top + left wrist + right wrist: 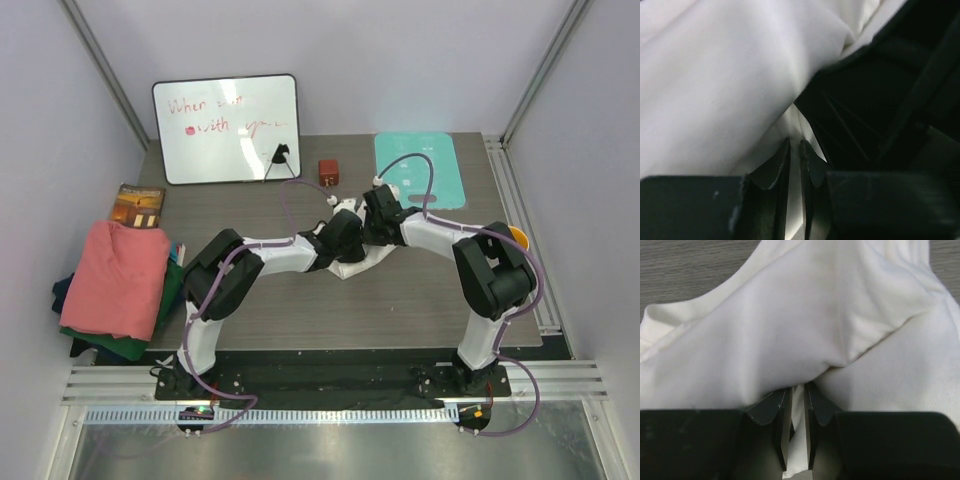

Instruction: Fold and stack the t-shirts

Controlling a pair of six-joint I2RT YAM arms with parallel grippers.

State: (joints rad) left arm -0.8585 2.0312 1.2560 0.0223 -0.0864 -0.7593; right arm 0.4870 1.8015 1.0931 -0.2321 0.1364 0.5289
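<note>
Left pincer [795,150] is clamped on a fold of the white t-shirt [790,325], jaws nearly together. Right pincer [797,395] same, cloth pinched btwn its pads. You've got both near each other mid worktop [350,315], shirt bunched under and just ahead of them. Well left of the left pincer: pile w/ salmon-pink t-shirt [120,275] on top, dark green t-shirt [168,295] and navy t-shirt [62,292] beneath.

1. We count four: one white t-shirt [355,265] mid-counter, and one salmon-pink t-shirt [120,280], one dark green t-shirt [135,347] and one navy t-shirt [63,293] piled at the counter's left edge.
2. Along the far edge we count one whiteboard [226,128], one teal mat [415,170] and one small red-brown box [328,172].
3. One book [138,205], near the far-left corner.
</note>
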